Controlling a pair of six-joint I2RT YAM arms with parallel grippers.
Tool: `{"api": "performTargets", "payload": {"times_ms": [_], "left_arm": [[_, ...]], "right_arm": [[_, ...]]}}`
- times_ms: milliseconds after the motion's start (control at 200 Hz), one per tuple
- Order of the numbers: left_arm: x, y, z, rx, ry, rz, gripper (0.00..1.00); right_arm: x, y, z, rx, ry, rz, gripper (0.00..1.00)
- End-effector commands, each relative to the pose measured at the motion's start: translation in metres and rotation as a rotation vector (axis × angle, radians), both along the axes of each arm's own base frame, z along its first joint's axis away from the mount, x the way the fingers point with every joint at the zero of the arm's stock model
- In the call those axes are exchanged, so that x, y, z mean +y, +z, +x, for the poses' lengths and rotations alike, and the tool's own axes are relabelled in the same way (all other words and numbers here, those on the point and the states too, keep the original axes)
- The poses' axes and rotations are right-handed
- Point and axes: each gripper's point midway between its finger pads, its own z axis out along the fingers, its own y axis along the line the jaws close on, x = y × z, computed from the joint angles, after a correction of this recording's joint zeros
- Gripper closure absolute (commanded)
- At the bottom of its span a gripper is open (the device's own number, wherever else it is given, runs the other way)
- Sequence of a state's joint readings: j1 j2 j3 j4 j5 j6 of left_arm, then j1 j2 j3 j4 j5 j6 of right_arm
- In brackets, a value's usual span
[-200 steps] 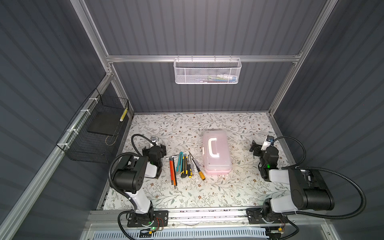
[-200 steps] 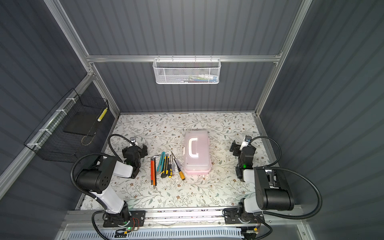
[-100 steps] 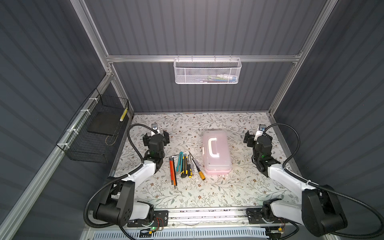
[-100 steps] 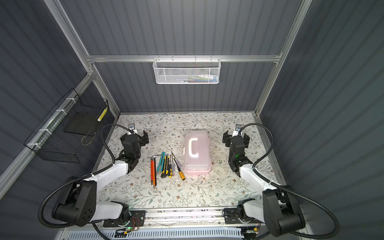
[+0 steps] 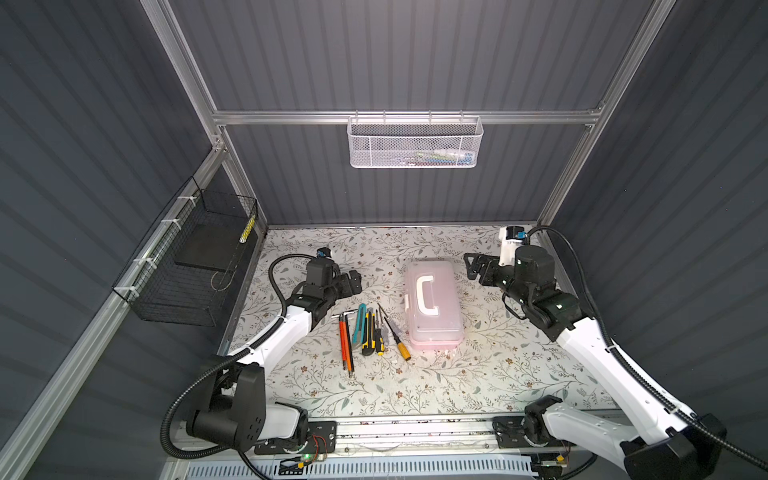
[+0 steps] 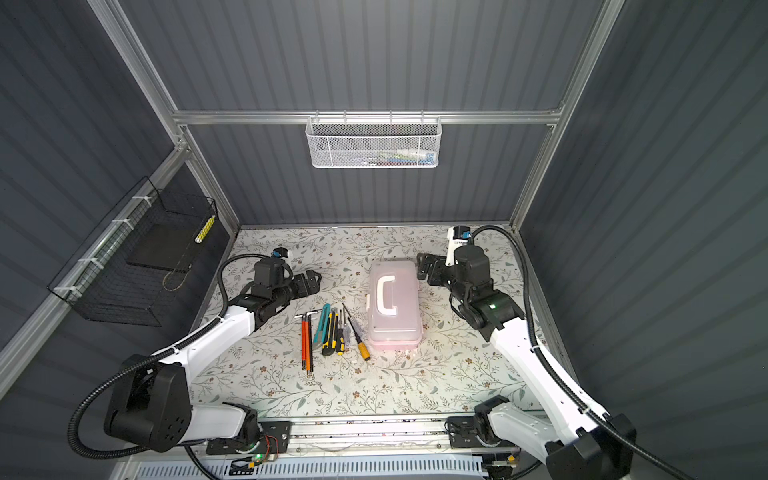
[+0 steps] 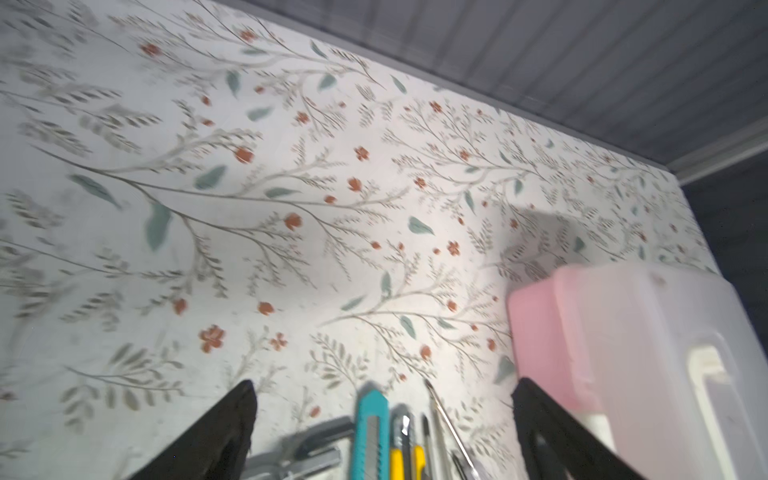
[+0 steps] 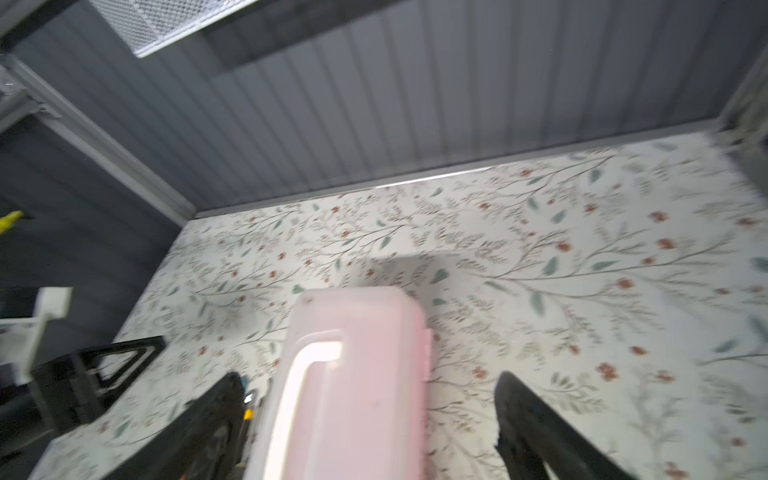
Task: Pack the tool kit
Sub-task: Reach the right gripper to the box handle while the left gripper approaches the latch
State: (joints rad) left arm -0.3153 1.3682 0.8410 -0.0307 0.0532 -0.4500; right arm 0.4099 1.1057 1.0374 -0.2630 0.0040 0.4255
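The closed pink box [image 5: 436, 328] sits on the surface [image 5: 478, 374], tools [image 5: 365, 332] lined up beside it. The left claw [image 5: 352, 282] and right claw [image 5: 473, 268] both hover wide, empty.

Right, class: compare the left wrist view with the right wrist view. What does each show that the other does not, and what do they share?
Left wrist only: the teal utility knife and a screwdriver shaft. Right wrist only: the white mesh basket on the back wall. Shared: the tool box, lid shut, the floral table, and an open gripper each, the left gripper in one, the right gripper in the other.
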Motion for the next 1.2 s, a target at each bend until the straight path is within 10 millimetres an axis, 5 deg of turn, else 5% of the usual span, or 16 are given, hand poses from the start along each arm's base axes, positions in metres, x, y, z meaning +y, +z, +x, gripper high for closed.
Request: {"api": "performTargets", "payload": {"times_ms": [0, 200, 270, 345, 765, 1196], "left_arm": [[-0.033, -0.004, -0.025, 0.093, -0.117, -0.166, 0.04], [-0.054, -0.012, -0.034, 0.116, -0.167, -0.219, 0.06], [-0.061, -0.016, -0.035, 0.123, -0.179, -0.219, 0.07], [-0.07, -0.018, -0.036, 0.123, -0.197, -0.218, 0.08], [-0.108, -0.032, -0.036, 0.129, -0.259, -0.201, 0.09], [-0.14, -0.038, -0.024, 0.121, -0.327, -0.217, 0.09]], "right_arm": [[0.05, -0.031, -0.025, 0.242, 0.208, 0.123, 0.1], [0.095, -0.046, -0.035, 0.389, 0.363, 0.245, 0.26], [0.104, -0.053, -0.036, 0.43, 0.393, 0.272, 0.45], [0.111, -0.061, -0.036, 0.469, 0.408, 0.282, 0.52], [0.126, -0.116, -0.032, 0.636, 0.393, 0.255, 0.5], [0.133, -0.144, -0.022, 0.726, 0.368, 0.287, 0.45]]}}
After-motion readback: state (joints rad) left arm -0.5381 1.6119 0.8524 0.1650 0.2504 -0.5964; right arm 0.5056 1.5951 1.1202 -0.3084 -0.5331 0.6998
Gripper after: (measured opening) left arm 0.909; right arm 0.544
